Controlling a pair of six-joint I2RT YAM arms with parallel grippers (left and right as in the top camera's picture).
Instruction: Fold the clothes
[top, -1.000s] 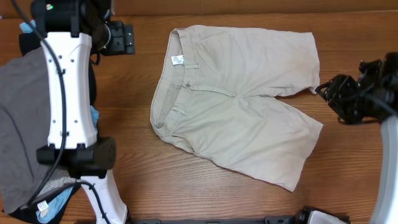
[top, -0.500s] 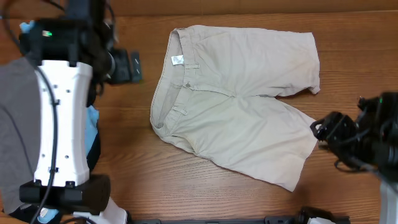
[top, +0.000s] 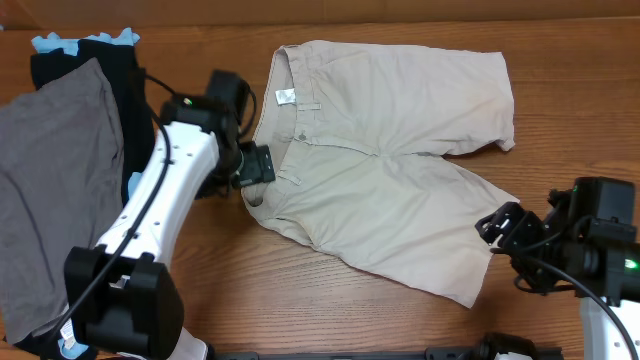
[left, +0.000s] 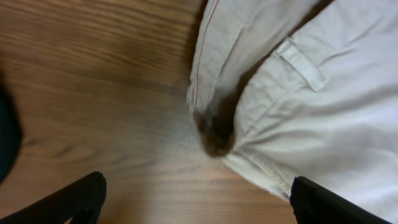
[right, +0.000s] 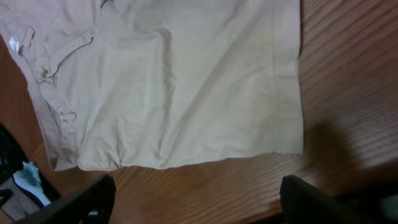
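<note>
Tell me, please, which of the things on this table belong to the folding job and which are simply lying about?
Belonging to the job:
the khaki shorts, spread flat
the left pincer, open at their waistband
the right pincer, open by a leg hem

Lying about:
the grey garment
the black garment
the light-blue garment

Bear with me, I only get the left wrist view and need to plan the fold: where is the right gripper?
Observer: The right gripper is at the hem of the near leg of the shorts, jaws open.
Operator: Is the far leg flat?
Observer: Yes, it lies spread out, with no fold in it yet.
Operator: Anything beside my arm?
Observer: A grey garment lies to the left of the left gripper.
</note>
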